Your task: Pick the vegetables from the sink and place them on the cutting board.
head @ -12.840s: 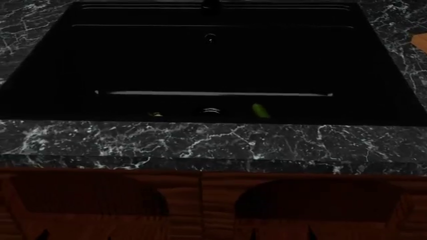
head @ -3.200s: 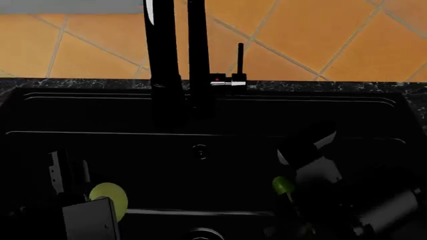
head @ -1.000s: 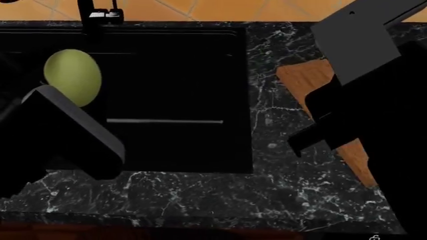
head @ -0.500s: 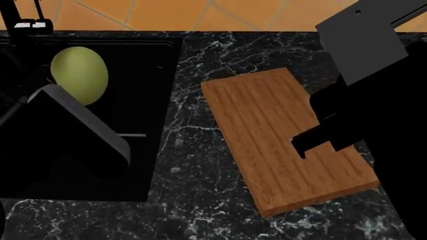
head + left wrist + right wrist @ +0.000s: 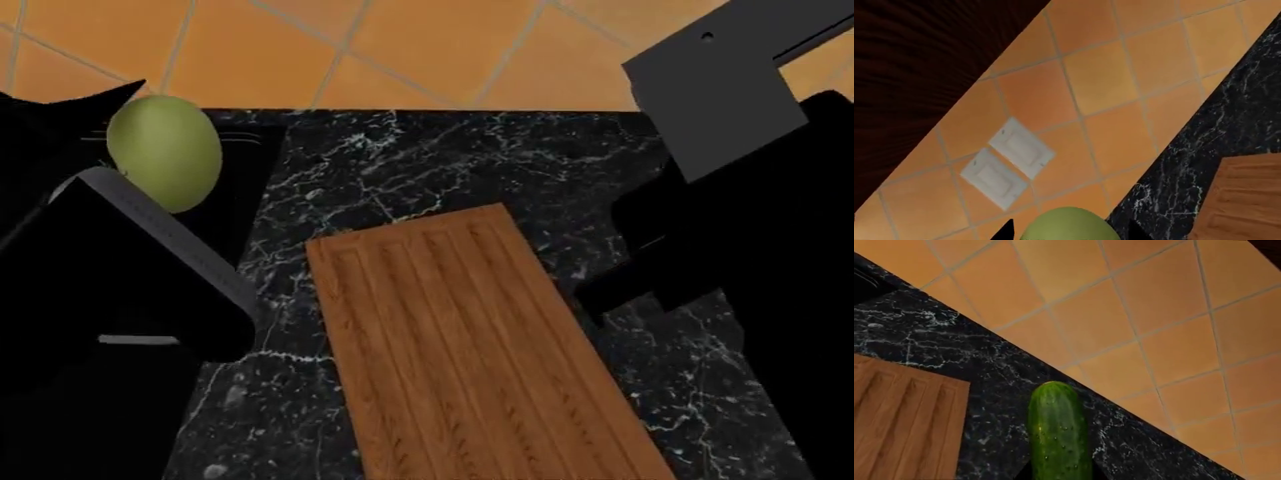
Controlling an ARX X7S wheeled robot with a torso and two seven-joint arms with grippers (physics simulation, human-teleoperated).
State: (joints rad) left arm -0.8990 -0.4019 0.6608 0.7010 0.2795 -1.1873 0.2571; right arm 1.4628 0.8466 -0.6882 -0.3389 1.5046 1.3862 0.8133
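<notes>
The tomato (image 5: 164, 151), pale yellow-green and round, sits clamped in my left end effector (image 5: 1066, 235), held in the air above the edge where the black sink (image 5: 80, 400) meets the marble bench (image 5: 400, 170). In the left wrist view its rounded top shows between two dark fingertips (image 5: 1006, 231), with the orange tiled wall (image 5: 1121, 90) and two white wall plates (image 5: 1009, 162) behind it. The cucumber (image 5: 1059, 432), long and dark green, is gripped by my right end effector (image 5: 1059, 476); the right wrist view shows it reaching out over the veined black bench toward the tiles, with a corner of the cutting board (image 5: 901, 425) just beside it. In the head view the cutting board (image 5: 467, 350) lies flat on the bench between my two arms, its grain and grooves running lengthwise, nothing on it. My right arm (image 5: 734, 250) fills that view's right side as a dark mass, and it hides the cucumber there, so I cannot tell from that view how high the cucumber hangs above the board.
</notes>
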